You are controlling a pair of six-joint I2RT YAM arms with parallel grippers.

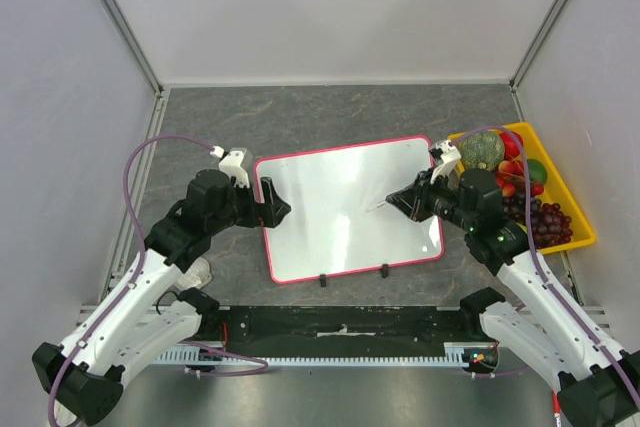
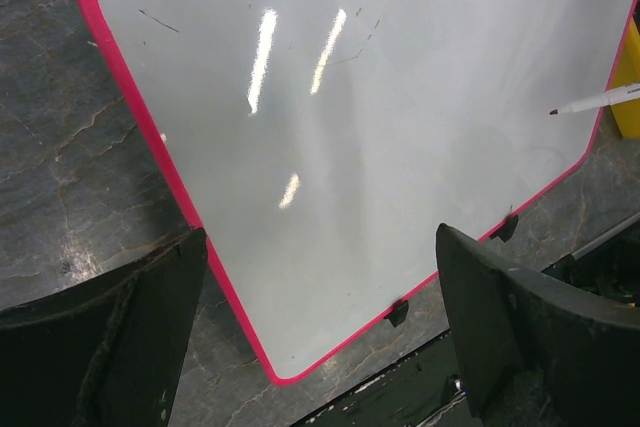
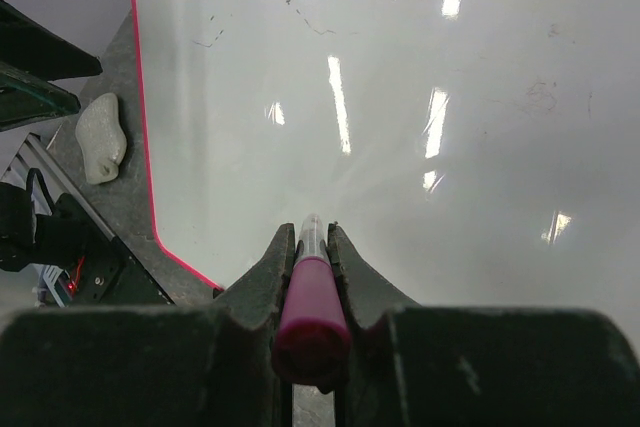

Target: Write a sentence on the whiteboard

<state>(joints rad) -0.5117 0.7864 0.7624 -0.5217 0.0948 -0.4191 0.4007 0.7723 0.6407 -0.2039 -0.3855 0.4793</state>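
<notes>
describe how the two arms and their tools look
Both arms match: white tubular lower links, chunky black joints and wrists. The left arm and right arm each carry a thin purple cable looping up to the wrist. The left tool and right tool have two matte black, wedge-shaped fingers.

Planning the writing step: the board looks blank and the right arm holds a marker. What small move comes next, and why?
Probably lower the marker tip onto the whiteboard and begin the first stroke. The right gripper is shut on the marker, pointed at the board, which shows only faint smudges; the left gripper stands open at its left rim.
</notes>
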